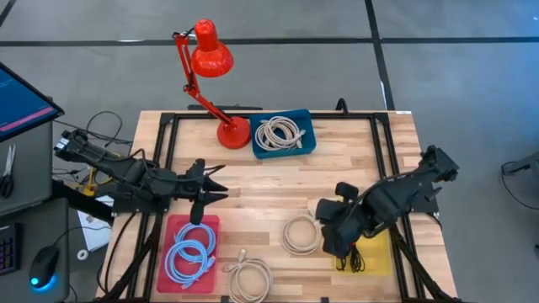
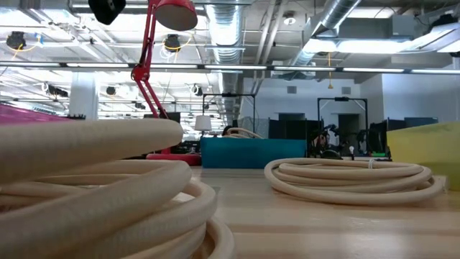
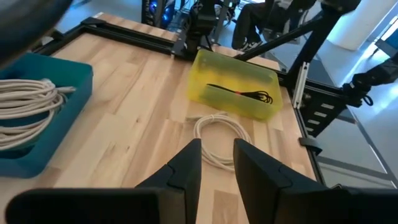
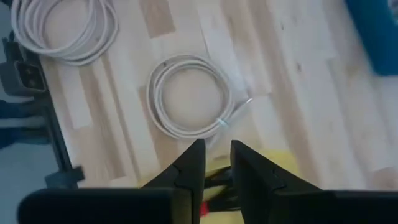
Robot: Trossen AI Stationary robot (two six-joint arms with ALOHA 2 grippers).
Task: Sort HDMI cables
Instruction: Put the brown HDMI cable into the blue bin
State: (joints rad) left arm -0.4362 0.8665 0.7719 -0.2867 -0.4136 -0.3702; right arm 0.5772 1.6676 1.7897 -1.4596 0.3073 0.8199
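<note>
Two light-blue coils [image 1: 190,252] lie in a pink tray [image 1: 173,225]. A beige-white coil [image 1: 278,133] lies in a blue tray [image 1: 307,143], and a thin black bundle [image 3: 245,94] in a yellow tray [image 3: 214,68]. One beige-white coil [image 1: 301,234] lies flat mid-table and another [image 1: 248,278] at the near edge. My left gripper [image 3: 217,158] hovers above the pink tray's far side, open by a narrow gap. My right gripper [image 4: 217,155] hangs over the yellow tray's left edge, also narrowly open, with the black bundle [image 4: 214,180] showing below between its fingers.
A red desk lamp [image 1: 210,59] stands on the table's far side beside the blue tray. A black frame [image 1: 160,160] runs along the table's left, far and right sides. Bare wood lies between the trays at the table's middle [image 1: 269,185].
</note>
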